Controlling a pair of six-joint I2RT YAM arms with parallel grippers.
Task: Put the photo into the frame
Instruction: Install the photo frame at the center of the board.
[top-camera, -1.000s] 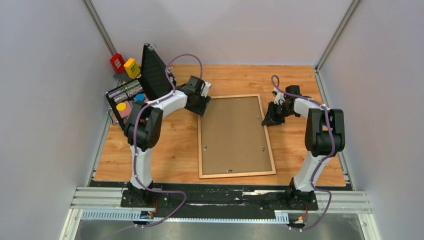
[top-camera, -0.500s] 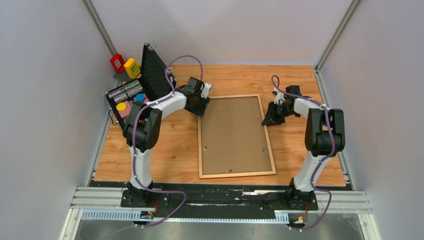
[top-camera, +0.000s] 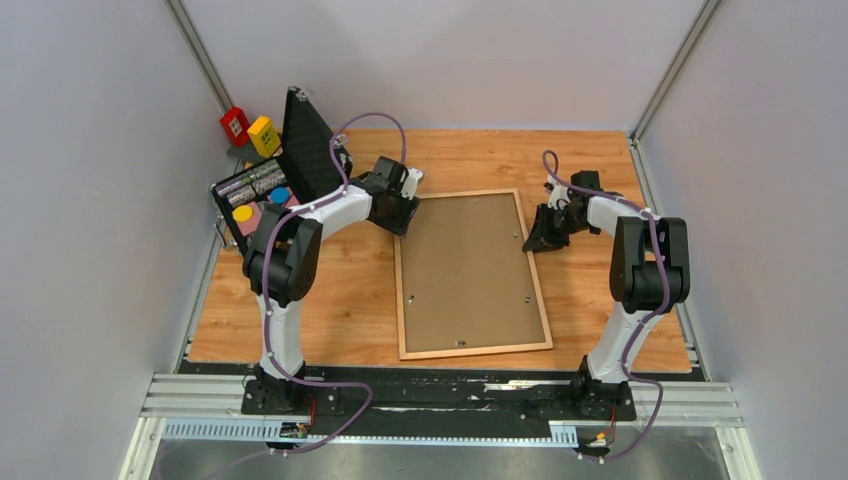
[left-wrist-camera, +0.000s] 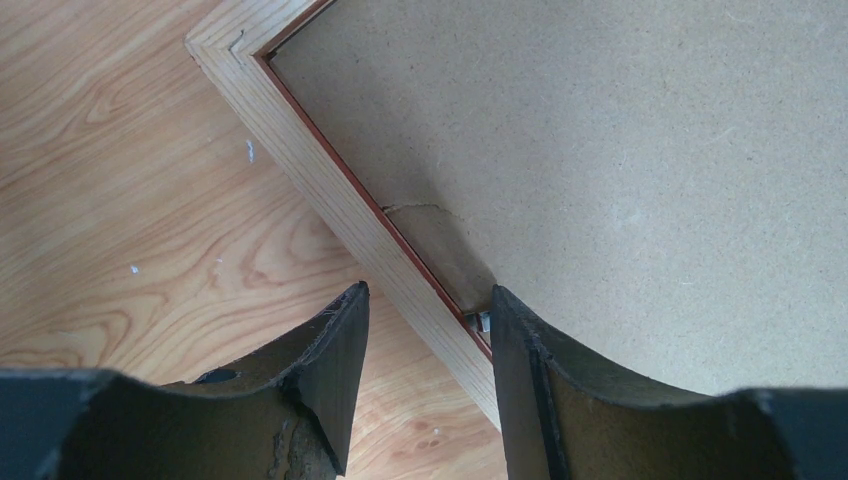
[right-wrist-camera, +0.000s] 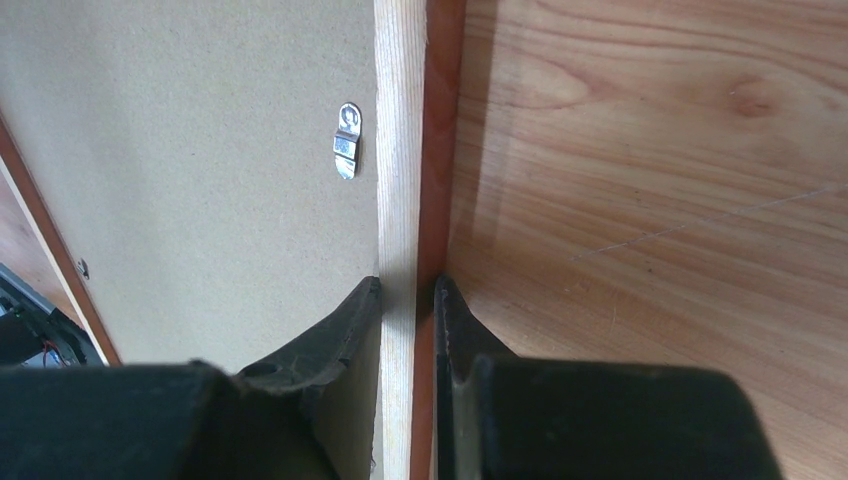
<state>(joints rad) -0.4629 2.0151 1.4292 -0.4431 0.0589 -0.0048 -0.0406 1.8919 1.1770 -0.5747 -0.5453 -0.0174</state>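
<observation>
Top view: the frame (top-camera: 475, 349) lies face down on the table (top-camera: 330, 300), with the board (top-camera: 468, 270) set in its back. No photo shows, so I cannot tell whether it is inside.

Left wrist: the left gripper (left-wrist-camera: 425, 300) is half open astride the left rail near the far corner, not clamped.

Right wrist: the right gripper (right-wrist-camera: 405, 285) pinches the right rail, its jaws narrow.

Frame (top-camera: 476, 349): one, wooden, rectangular, thin-railed, lying face down.
I log it flat on the table (top-camera: 340, 300), slightly skewed, pale wood back upward, reddish-brown edge showing along the rails, brown backing board (top-camera: 470, 270) seated inside, small metal clip (right-wrist-camera: 346, 140) near its right rail.
</observation>
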